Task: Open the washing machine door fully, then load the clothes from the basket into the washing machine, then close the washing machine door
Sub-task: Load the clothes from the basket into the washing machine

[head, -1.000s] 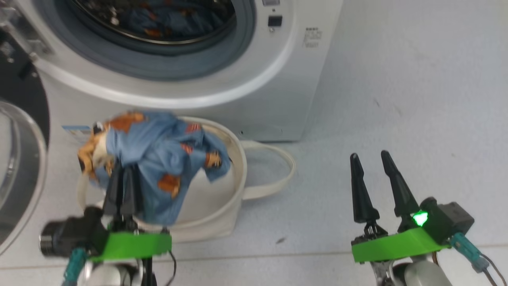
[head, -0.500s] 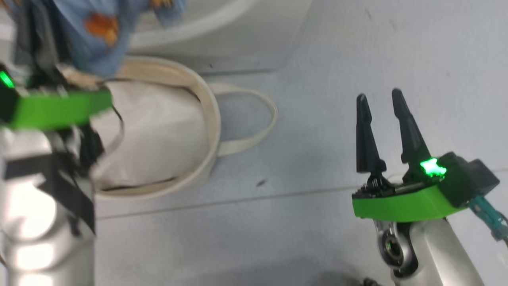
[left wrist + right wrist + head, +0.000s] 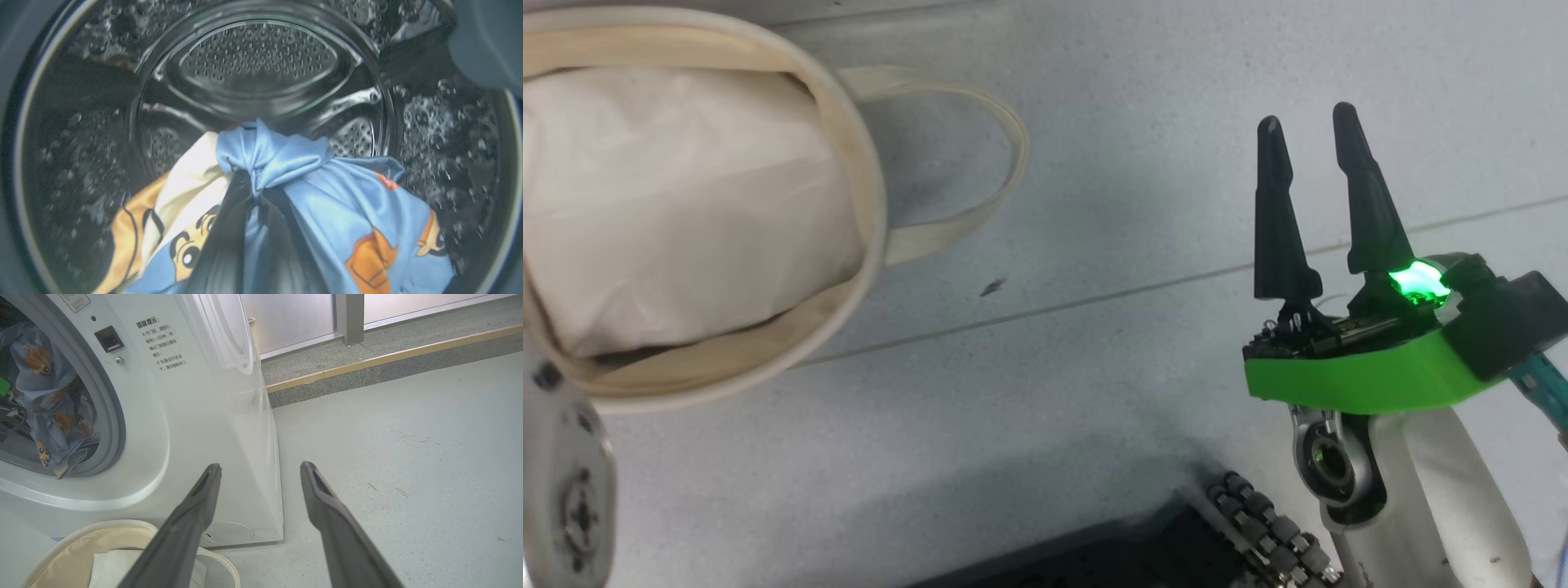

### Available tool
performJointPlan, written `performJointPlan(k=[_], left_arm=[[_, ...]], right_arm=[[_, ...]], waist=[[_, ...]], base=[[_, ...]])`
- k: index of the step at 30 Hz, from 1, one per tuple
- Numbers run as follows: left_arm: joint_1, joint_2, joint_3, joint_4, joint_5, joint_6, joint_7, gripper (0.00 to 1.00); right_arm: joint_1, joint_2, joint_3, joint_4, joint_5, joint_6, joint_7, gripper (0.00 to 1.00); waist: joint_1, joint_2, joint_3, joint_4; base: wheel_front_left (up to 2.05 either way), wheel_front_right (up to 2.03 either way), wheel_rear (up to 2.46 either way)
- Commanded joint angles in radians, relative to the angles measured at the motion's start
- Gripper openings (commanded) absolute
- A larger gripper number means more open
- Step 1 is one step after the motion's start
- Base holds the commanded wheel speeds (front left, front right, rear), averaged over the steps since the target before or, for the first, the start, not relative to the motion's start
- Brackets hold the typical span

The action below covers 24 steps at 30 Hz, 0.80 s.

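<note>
Left gripper (image 3: 251, 192) is pinched tight on a bunched fold of the clothes (image 3: 339, 204). You've got it right inside the steel drum (image 3: 261, 61) of the washing machine (image 3: 196, 416), with the fabric draping from the fingertips out toward 4 and 8 o'clock in the wrist view. I'd say it's thin, floppy, light stuff, so it won't fight you, but it could cling to the fingers. A bunched pinch like this one looks like the right hold. Right gripper (image 3: 1307, 118) sits spread wide and empty at 3 o'clock in the head view. The basket (image 3: 854, 171) is at 10 o'clock there, empty, with only its whitish lining showing. Floor (image 3: 1094, 376) is smooth pale grey with a seam line. From the right wrist you can see a raised kerb (image 3: 388, 355) and frosted panels (image 3: 294, 318) at 1 o'clock, beyond the machine.
</note>
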Motion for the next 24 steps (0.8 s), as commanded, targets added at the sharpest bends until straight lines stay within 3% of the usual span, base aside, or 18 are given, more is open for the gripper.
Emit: performJointPlan(k=[1, 7, 8, 9, 15, 24], left_arm=[[-0.035, 0.049, 0.012, -0.047, 0.013, 0.009, -0.004, 0.00], [-0.103, 0.057, 0.001, -0.006, 0.037, 0.048, -0.004, 0.00], [-0.101, 0.057, 0.000, 0.017, 0.041, 0.057, -0.004, 0.62], [-0.098, 0.057, -0.001, 0.038, 0.045, 0.067, -0.004, 1.00], [-0.046, 0.045, -0.013, 0.075, 0.037, 0.076, -0.004, 1.00], [0.168, -0.009, -0.029, -0.033, 0.012, 0.043, -0.004, 1.00]], right_arm=[[0.020, 0.003, 0.016, -0.037, 0.010, 0.000, -0.012, 1.00], [0.022, 0.003, 0.018, -0.031, 0.020, 0.000, -0.012, 1.00], [0.022, 0.003, 0.019, -0.031, 0.020, 0.000, -0.012, 1.00], [0.022, 0.003, 0.020, -0.030, 0.017, 0.000, -0.012, 1.00], [0.024, 0.003, 0.020, -0.025, -0.005, 0.000, -0.012, 1.00], [0.033, 0.003, 0.034, -0.007, -0.045, 0.000, -0.012, 1.00]], waist=[[-0.0002, 0.0000, 0.037, -0.033], [-0.0002, 0.0000, 0.052, -0.044], [-0.0002, 0.0000, 0.052, -0.043], [-0.0002, 0.0000, 0.051, -0.042], [-0.0002, 0.0000, 0.034, -0.014], [-0.0002, 0.0000, -0.071, 0.041]], base=[[0.00, 0.00, 0.00], [0.00, 0.00, 0.00], [0.00, 0.00, 0.00], [0.00, 0.00, 0.00], [0.00, 0.00, 0.00], [0.00, 0.00, 0.00]])
